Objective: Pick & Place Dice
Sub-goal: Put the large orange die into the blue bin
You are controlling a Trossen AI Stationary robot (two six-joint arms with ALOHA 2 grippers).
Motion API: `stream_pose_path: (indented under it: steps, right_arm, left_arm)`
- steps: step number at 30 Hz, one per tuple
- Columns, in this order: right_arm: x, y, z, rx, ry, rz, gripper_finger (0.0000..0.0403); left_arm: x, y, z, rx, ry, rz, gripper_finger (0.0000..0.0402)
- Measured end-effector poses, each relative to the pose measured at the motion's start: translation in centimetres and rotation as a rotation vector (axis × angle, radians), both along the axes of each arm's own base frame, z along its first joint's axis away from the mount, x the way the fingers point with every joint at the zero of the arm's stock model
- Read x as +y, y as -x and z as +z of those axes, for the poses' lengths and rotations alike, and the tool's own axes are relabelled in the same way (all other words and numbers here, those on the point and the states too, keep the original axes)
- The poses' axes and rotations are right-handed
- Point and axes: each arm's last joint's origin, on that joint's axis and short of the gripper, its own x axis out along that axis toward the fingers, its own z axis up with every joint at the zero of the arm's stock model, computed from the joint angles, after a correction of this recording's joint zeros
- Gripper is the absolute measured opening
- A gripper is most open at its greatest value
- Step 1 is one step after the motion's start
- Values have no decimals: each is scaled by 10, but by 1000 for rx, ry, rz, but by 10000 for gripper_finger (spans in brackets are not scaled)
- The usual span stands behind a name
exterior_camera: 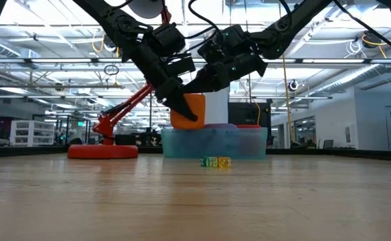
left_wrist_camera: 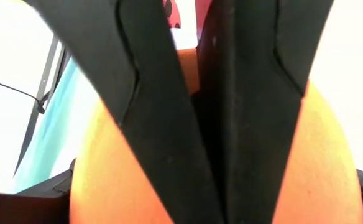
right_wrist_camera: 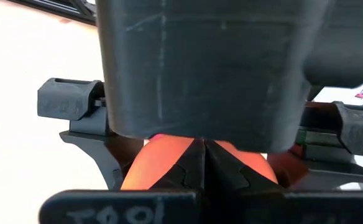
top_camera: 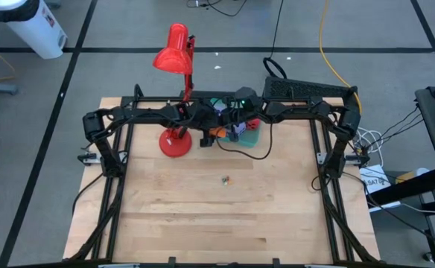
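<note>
The orange die (exterior_camera: pixel 190 106) sits at the left end of the teal tray (exterior_camera: pixel 249 144), rising above its rim. It fills the left wrist view (left_wrist_camera: pixel 107 162) and shows in the right wrist view (right_wrist_camera: pixel 160 158). Strips of a purple die (exterior_camera: pixel 215 125) and a red die (exterior_camera: pixel 249 125) show just over the rim. My left gripper (exterior_camera: pixel 190 115) is open at the orange die. My right gripper (exterior_camera: pixel 197 87) hovers just above the die's top, fingers shut (right_wrist_camera: pixel 203 152). Both arms meet over the tray (top_camera: pixel 253 138) at the table's far middle. My left gripper lays its open fingers (left_wrist_camera: pixel 169 143) against the orange die's near-left face (exterior_camera: pixel 182 114), slanting down from the upper left. The die stays upright in the tray. My right gripper is close above the die's top; whether it touches cannot be told.
A red desk lamp stands left of the tray, its round base (top_camera: pixel 176 143) on the table and its arm (exterior_camera: pixel 125 107) slanting up behind my left arm. A small multicoloured piece (exterior_camera: pixel 215 161) lies on the bare wood in front of the tray. The near half of the table (top_camera: pixel 225 223) is free.
</note>
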Motion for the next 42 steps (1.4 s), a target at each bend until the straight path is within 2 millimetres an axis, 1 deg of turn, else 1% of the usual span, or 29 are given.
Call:
stream_pose_path:
  steps: [3,9,15,24,33,42]
  right_arm:
    - [0,0,0,-5,-13,11,0]
    - [1,1,0,-5,-27,21,0]
    - [1,1,0,-3,-27,20,0]
    - [0,1,-1,-8,-38,29,0]
    - [-1,1,0,-10,-38,25,0]
    - [-1,0,2,-27,-29,24,0]
  left_arm:
    - [0,-1,1,-20,21,4,400]
    - [-3,-2,1,-44,96,-41,400]
    - [-4,-2,1,-49,96,-45,400]
    - [-5,3,14,-71,78,-39,400]
    - [-4,4,15,-61,54,-30,400]
    - [-6,11,26,-58,21,-6,400]
